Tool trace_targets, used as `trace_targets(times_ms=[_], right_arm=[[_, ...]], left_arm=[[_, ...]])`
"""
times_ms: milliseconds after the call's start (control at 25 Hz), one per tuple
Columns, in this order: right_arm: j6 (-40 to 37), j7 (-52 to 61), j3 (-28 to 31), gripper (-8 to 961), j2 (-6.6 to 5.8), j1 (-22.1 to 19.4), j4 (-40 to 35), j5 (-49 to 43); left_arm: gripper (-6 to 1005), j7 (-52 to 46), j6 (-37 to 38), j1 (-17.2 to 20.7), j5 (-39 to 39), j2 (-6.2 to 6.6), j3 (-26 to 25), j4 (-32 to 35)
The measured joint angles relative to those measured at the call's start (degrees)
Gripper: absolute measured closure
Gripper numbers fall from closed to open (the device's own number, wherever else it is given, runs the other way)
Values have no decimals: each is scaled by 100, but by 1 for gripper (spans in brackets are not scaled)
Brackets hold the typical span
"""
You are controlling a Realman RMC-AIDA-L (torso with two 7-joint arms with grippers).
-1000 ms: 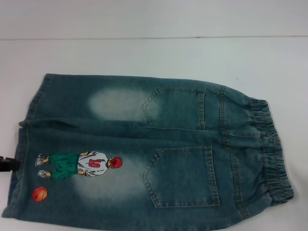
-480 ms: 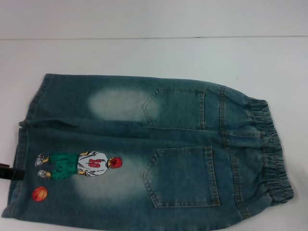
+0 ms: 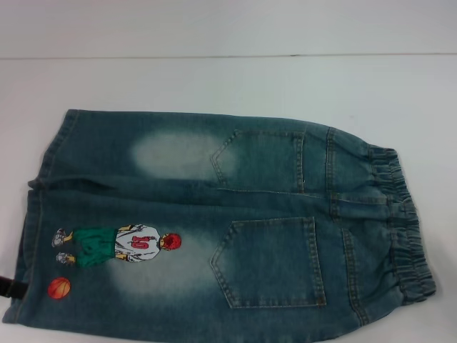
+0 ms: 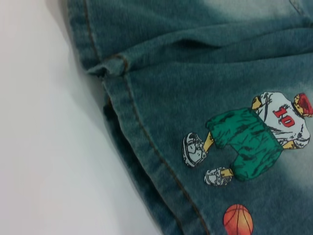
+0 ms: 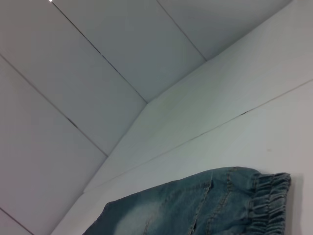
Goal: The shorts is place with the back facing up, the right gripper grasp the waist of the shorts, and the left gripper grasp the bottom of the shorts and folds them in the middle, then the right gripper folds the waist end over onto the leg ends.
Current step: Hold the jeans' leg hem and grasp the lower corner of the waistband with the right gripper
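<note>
Table (image 3: 214, 78): white surface, carries all items. Shorts (image 3: 214, 229): blue-green denim, spread flat, back up, filling the centre to 6 o'clock of head view. Waist of the shorts (image 3: 403, 229): crinkled elastic band at 3 o'clock; also seen in right wrist view (image 5: 266, 203). 2 patch pockets, far (image 3: 260, 161) and near (image 3: 268, 261), lie just beside the band. Bottom of the shorts (image 3: 43, 171): stitched hems at 9 o'clock. Cartoon player (image 3: 118, 244), no. 10 on shirt, w/ orange ball (image 3: 59, 288) at 8 o'clock. Left gripper (image 3: 10, 287): black tip at frame edge, approx. 8 o'clock, just beside the hem; jaw state can't be told. Right gripper: not visible.
</note>
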Motion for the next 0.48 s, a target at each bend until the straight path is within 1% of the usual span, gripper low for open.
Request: trace_targets(times_ms=[40, 160, 480], right_arm=[[-15, -1, 0, 42, 0, 7, 3, -1], [-63, -2, 1, 42, -1, 23, 7, 0], [-178, 12, 2, 41, -2, 46, 5, 2]], left_arm=[[145, -13, 11, 4, 0, 9, 25, 0], [80, -44, 67, 25, 2, 30, 138, 2], [80, -113, 84, 143, 6, 32, 388, 10]])
